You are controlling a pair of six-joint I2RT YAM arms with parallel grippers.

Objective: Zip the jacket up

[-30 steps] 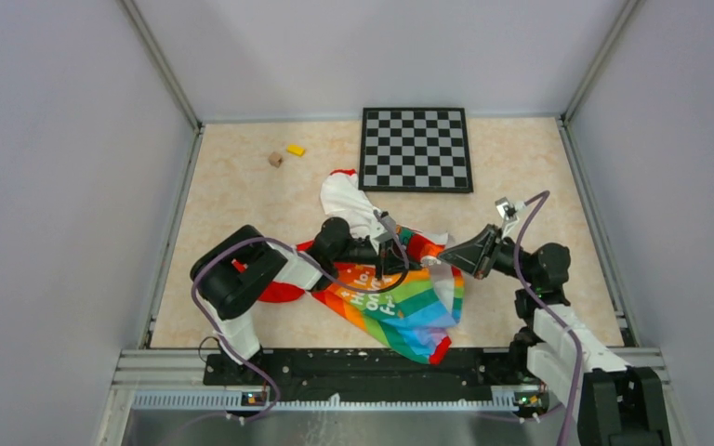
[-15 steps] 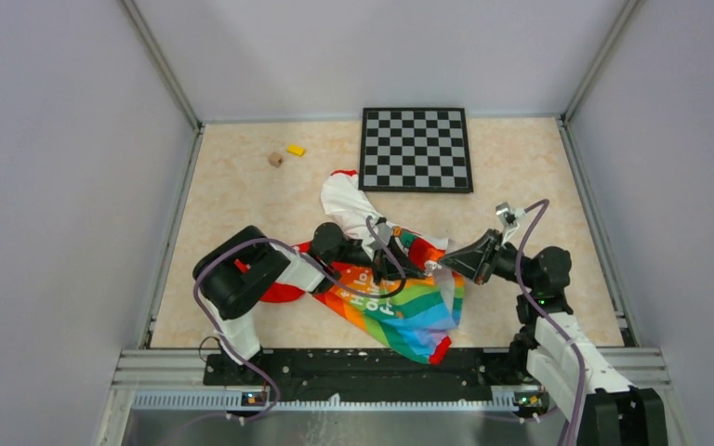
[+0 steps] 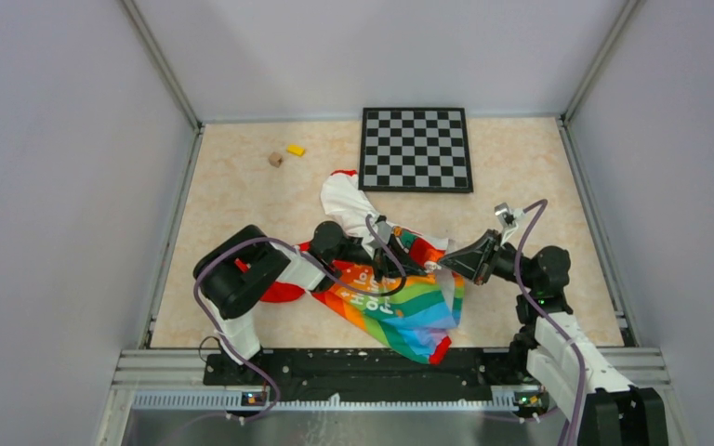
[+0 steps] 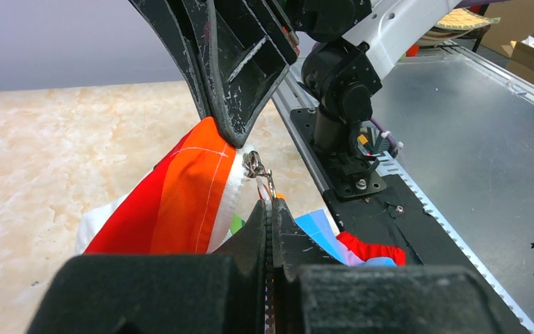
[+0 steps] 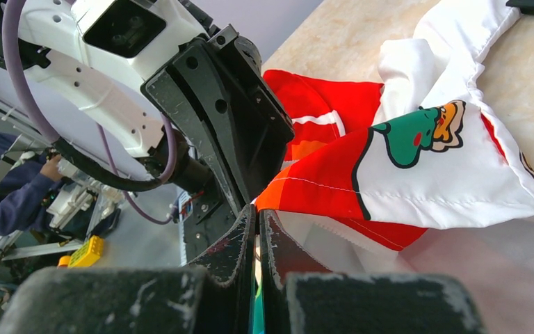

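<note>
The jacket lies crumpled in the middle of the table, with its rainbow panel toward the front and its white upper part toward the back. My left gripper is over it, shut on the metal zipper pull, whose tab runs in between the fingertips. My right gripper faces it from the right, almost touching. It is shut on the jacket's front edge, which it lifts. In the left wrist view the right gripper's black fingers pinch the orange-red fabric just above the pull.
A black-and-grey checkerboard lies at the back. A yellow block and a small brown cube lie at the back left. The black base rail runs along the front edge. Grey walls enclose the table.
My left gripper has risen a little, and the right gripper has barely moved. The lifted fabric has bunched between them. In the last half second little moved.
</note>
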